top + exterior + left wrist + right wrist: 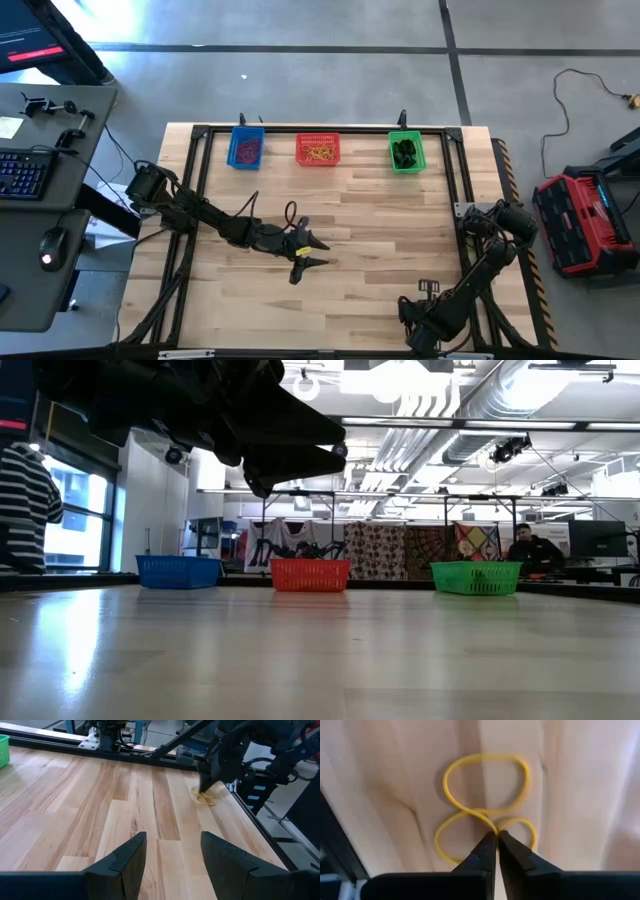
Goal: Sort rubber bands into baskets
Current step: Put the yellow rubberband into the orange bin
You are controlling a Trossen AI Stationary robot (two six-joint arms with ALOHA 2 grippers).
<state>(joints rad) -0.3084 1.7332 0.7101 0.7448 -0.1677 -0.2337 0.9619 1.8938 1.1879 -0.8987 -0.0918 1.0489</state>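
The right gripper [497, 836], jaws pressed together pinching the yellow rubber band [485, 812] on the bench, sits nearer than the spread-jawed left gripper [172, 847].

Wooden table [370, 240], keyboard [20, 172], mouse [50, 243], red case [580, 222]

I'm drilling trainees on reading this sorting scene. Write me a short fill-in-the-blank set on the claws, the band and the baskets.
1. The right claw is shut on a ____ rubber band lying on the table.
2. The left claw hovers over the table with its fingers ____.
3. In the high view, the red basket sits between the blue basket and the ____ one.

Missing words: yellow; open; green
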